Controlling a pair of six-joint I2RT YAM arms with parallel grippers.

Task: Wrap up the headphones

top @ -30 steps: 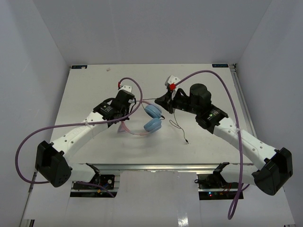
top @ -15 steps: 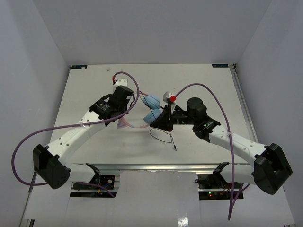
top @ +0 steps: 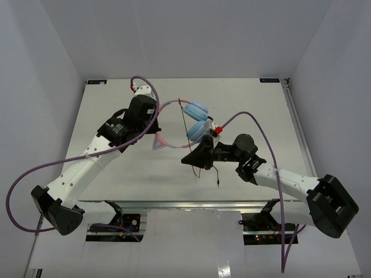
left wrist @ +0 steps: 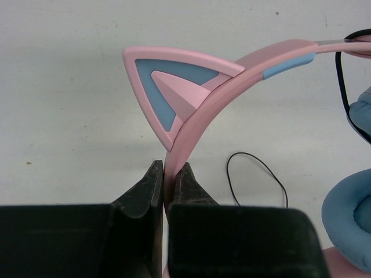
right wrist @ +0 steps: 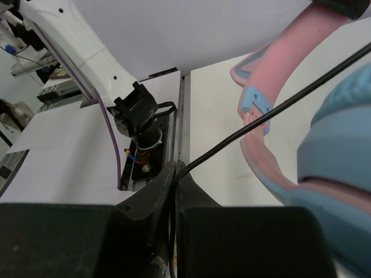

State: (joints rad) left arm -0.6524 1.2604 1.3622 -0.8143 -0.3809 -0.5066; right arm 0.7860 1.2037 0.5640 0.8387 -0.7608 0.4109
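The headphones (top: 197, 120) have light blue ear cups and a pink cat-eared headband (left wrist: 232, 72). They are held above the table's middle. My left gripper (left wrist: 168, 174) is shut on the headband just below a cat ear (left wrist: 168, 87); it shows in the top view (top: 155, 134). My right gripper (right wrist: 175, 169) is shut on the thin black cord (right wrist: 272, 110), in front of the ear cups (right wrist: 342, 139). In the top view the right gripper (top: 189, 160) sits below the cups, and the cord (top: 184, 124) runs taut up over the headband. The cord's loose end (top: 215, 176) hangs by it.
Thick purple robot cables (top: 145, 87) arc over both arms. The table's front rail with brackets (top: 124, 219) lies near the arm bases. White walls enclose the table on three sides.
My left gripper lifted the headphones up and back, turning them so the cups face right. My right gripper moved down and left toward the front, pulling the cord taut.
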